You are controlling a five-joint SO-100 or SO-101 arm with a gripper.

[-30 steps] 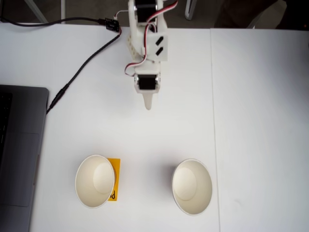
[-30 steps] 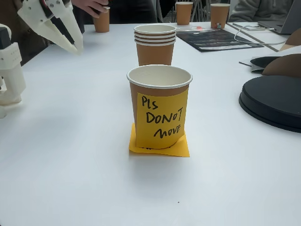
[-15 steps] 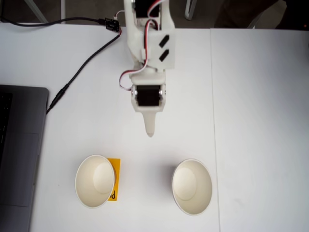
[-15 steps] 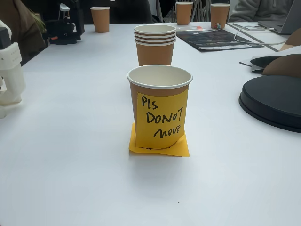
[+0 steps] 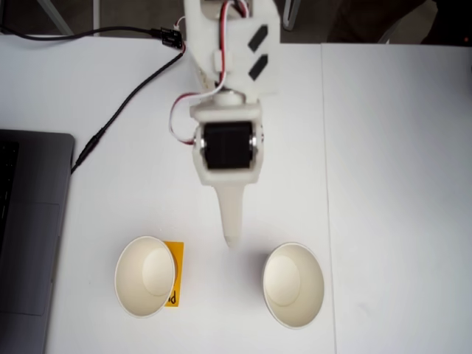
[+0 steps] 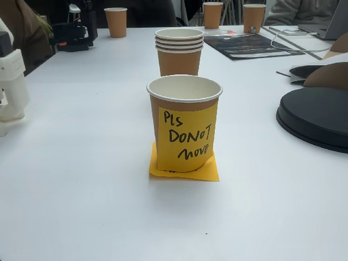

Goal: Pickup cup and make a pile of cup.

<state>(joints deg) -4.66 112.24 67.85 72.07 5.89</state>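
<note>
In a fixed view from above, the cup [image 5: 144, 276] stands at the lower left, white inside, with an orange-yellow note at its right side. The side-on fixed view shows the cup [image 6: 185, 122] as tan, with a handwritten yellow note on its wall. The pile of cup [image 5: 293, 285] stands at the lower right; it appears as nested tan cups [image 6: 179, 51] behind the noted cup. My white gripper [image 5: 230, 240] points down the picture, its tip between the two and well above their rims' level. Its fingers look shut, holding nothing.
A grey laptop [image 5: 29, 236] lies at the left edge and a black cable [image 5: 125, 96] runs to the arm's base. A flat yellow note [image 6: 185, 169] lies under the noted cup. A black round object [image 6: 318, 117] sits at the right, and more cups stand at the back.
The arm has stretched out toward the cups, so the gripper tip has moved down the overhead picture. In the side-on view the gripper left the top left corner.
</note>
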